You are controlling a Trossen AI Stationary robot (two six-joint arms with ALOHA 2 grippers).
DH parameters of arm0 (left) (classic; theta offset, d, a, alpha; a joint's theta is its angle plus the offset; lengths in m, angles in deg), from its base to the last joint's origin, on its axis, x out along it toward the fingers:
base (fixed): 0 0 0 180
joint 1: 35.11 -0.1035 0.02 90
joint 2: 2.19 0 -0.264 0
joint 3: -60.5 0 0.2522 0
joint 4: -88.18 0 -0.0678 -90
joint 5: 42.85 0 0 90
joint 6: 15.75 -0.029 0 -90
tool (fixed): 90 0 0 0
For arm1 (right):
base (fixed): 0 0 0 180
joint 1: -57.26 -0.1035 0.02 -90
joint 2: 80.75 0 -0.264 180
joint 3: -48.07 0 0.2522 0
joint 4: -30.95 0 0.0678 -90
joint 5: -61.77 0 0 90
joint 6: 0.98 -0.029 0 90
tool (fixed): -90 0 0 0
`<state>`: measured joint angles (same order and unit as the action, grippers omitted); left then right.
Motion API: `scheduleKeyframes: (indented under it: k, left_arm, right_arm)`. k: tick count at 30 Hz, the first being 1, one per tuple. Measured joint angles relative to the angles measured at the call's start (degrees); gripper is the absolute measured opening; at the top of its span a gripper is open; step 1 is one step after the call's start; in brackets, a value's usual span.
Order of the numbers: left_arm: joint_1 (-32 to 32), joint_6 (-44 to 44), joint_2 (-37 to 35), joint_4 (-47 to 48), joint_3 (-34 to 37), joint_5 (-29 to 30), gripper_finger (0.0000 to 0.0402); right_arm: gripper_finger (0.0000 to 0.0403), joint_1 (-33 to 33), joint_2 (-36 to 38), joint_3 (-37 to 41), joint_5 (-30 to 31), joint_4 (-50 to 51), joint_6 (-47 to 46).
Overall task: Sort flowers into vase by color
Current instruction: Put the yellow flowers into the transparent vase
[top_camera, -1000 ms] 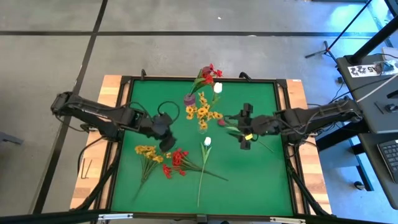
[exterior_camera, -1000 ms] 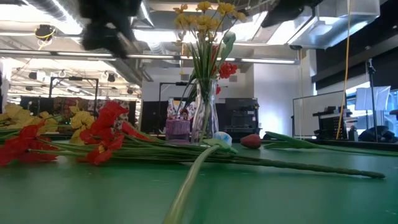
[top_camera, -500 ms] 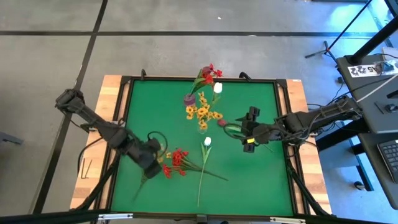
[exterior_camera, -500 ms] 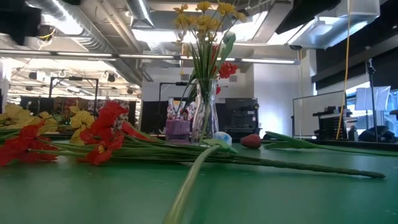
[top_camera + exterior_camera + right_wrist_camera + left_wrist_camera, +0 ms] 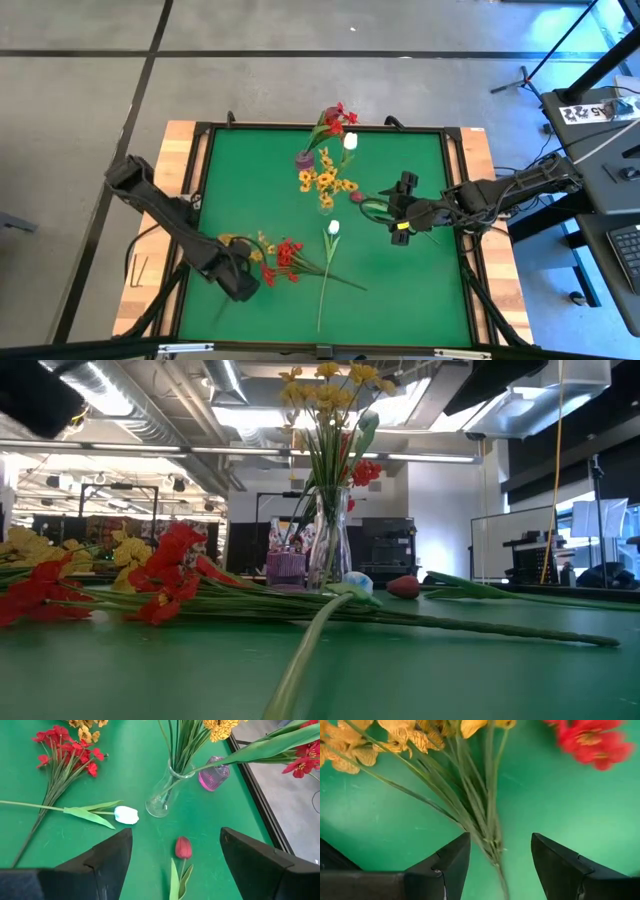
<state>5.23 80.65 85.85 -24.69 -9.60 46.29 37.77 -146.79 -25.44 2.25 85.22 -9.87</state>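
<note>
The left gripper (image 5: 497,865) had swung from the table's middle toward the near left corner, down over the yellow spray (image 5: 238,243) lying on the green mat (image 5: 400,290). Its fingers were half open w/ the bunched stems between them, nothing gripped yet. So a grab of the yellow bunch looked next, prob. for the clear vase (image 5: 164,800) that already had yellow ones.

The right gripper (image 5: 175,865) barely moved. It hung open & empty over the dark pink bud (image 5: 183,848), near the vase. The red spray (image 5: 283,259) & white tulip (image 5: 333,228) lay unsorted.
</note>
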Motion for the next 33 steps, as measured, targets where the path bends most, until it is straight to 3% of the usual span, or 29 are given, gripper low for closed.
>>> scheduleKeyframes:
  k: [9, 17, 23, 33]
  left_arm:
    - [0.02, -2.01, 6.63, -0.03, 0.0, -7.29, 0.0225]
    - [-0.04, 0.03, 6.61, -1.59, 0.0, -6.95, 0.0273]
    - [0.3, 0.71, 6.61, -3.23, 0.12, -5.77, 0.0286]
    - [0.28, 2.13, 6.05, -18.7, 9.83, -8.99, 0.0283]
  right_arm:
    - [0.0301, 0.0, 0.0, 0.0, -0.02, -0.09, -0.02]
    - [0.0301, 0.0, -0.02, 0.02, -0.02, -0.09, 0.0]
    - [0.0301, 0.0, -0.02, 0.02, -0.04, -0.09, 0.0]
    - [0.0301, 0.0, -0.05, 0.03, -0.04, -0.09, -0.03]
